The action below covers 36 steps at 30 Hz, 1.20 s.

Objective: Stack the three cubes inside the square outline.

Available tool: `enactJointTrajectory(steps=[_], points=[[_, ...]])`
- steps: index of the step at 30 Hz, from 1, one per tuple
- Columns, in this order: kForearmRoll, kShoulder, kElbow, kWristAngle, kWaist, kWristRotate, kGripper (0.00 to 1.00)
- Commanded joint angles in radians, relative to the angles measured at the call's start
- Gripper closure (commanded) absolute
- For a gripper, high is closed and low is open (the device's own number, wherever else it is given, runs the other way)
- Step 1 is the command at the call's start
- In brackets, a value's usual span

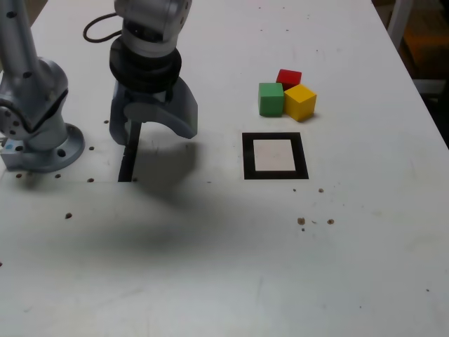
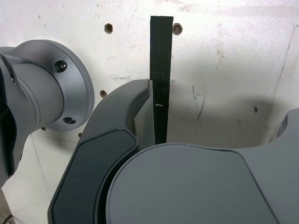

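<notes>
The released, empty claw (image 1: 153,128) hangs over the bench (image 1: 224,267), three cubes (image 1: 286,95) close together toward the exterior view's right.

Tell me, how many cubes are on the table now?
3, clustered beyond the square outline in the exterior view: the green cube on that view's left, the yellow cube on its right, the red cube behind them. None seems hidden.
</notes>
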Motion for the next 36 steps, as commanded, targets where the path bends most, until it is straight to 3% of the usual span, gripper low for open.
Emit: enactJointTrajectory(steps=[1, 4, 8, 15, 20, 28, 36], points=[[0.002, 0.004, -0.005, 0.000, 0.000, 0.004, 0.01], [0.020, 0.010, -0.022, -0.017, 0.005, 0.037, 0.01], [0.155, 0.024, -0.137, -0.061, 0.082, 0.132, 0.01], [0.165, -0.016, -0.284, 0.045, 0.190, 0.262, 0.01], [0.196, 0.014, -0.437, 0.112, 0.279, 0.386, 0.01], [0.397, 0.191, -0.779, 0.155, 0.415, 0.631, 0.01], [0.516, 0.400, -1.056, 0.185, 0.453, 0.754, 0.01]])
